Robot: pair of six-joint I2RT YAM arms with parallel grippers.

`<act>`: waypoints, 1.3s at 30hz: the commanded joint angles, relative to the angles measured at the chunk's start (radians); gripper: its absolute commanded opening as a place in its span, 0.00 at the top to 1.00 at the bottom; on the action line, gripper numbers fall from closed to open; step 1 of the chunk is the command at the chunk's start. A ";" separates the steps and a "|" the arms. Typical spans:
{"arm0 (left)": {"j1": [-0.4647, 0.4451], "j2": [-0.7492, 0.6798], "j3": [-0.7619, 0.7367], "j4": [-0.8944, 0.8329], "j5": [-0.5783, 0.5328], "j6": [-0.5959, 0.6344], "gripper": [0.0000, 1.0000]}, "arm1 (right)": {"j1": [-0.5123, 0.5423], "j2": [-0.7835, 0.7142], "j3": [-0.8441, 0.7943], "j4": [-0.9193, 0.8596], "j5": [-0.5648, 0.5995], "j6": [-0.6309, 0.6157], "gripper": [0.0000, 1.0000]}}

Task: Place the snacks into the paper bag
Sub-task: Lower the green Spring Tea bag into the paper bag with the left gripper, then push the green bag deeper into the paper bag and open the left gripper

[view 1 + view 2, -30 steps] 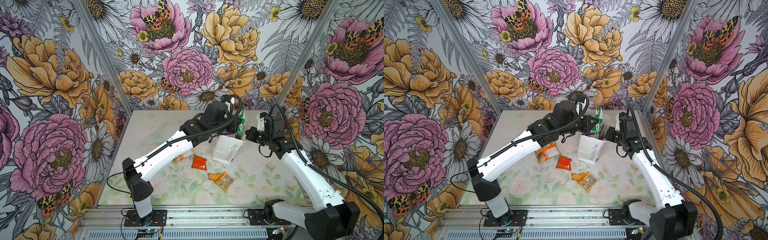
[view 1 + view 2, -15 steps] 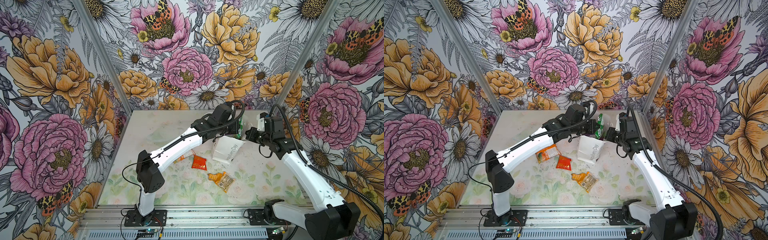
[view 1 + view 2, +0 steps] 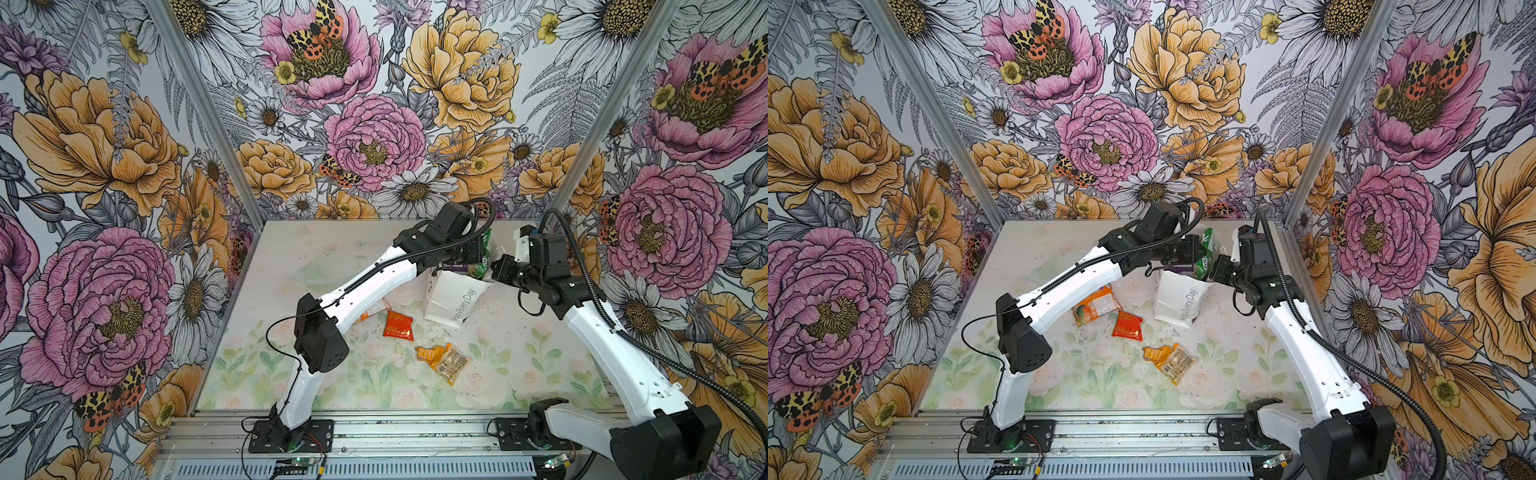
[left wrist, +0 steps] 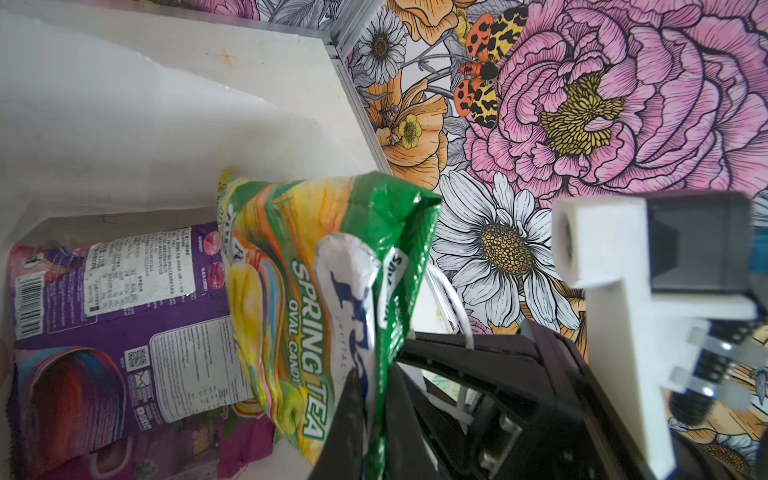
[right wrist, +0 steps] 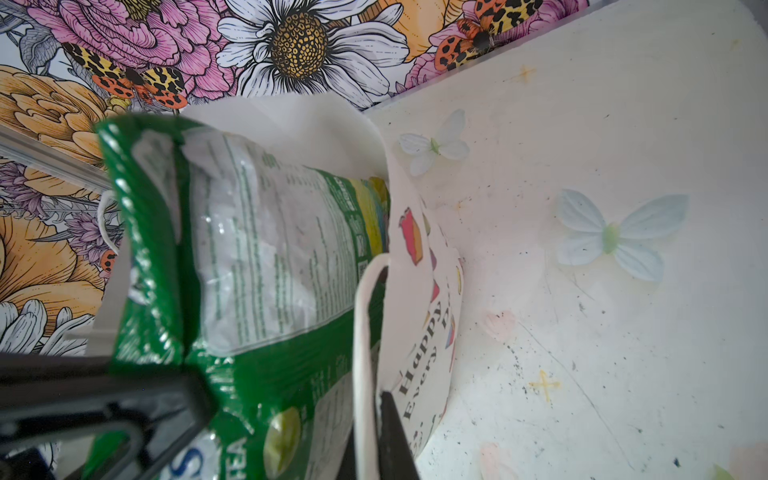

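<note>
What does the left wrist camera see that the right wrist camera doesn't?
Only the left wrist view looks inside the paper bag, where purple packets lie, and shows the green packet from the front, reading SPRING TEA. Only the right wrist view shows the bag's outside with its Happy Every Day lettering, a white cord handle and the table with pale butterflies. Both show the green packet partly inside the bag, pinched by the left end effector, and the flowered wall.

In a top view, centre frame, my left arm [image 3: 365, 286] hides most of the orange-white packet [image 3: 375, 309] and the mouth of the paper bag [image 3: 451, 297].
</note>
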 commanded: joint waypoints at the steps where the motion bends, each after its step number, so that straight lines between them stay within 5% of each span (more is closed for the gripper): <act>1: 0.018 0.021 0.043 0.001 0.037 -0.020 0.99 | -0.005 -0.006 0.003 0.007 -0.006 -0.002 1.00; 18: 0.017 -0.009 0.067 -0.030 0.011 0.020 0.62 | -0.006 -0.002 0.007 0.007 -0.005 -0.004 1.00; 25: 0.010 -0.071 0.049 -0.109 -0.122 0.073 0.54 | -0.005 -0.009 -0.003 0.006 -0.003 -0.006 1.00; 33: 0.023 -0.156 0.046 -0.323 -0.507 0.079 0.39 | -0.005 -0.014 0.000 0.006 -0.002 -0.004 1.00; 39: 0.084 -0.133 0.027 -0.351 -0.441 0.056 0.33 | -0.004 -0.009 0.008 0.007 -0.014 0.006 1.00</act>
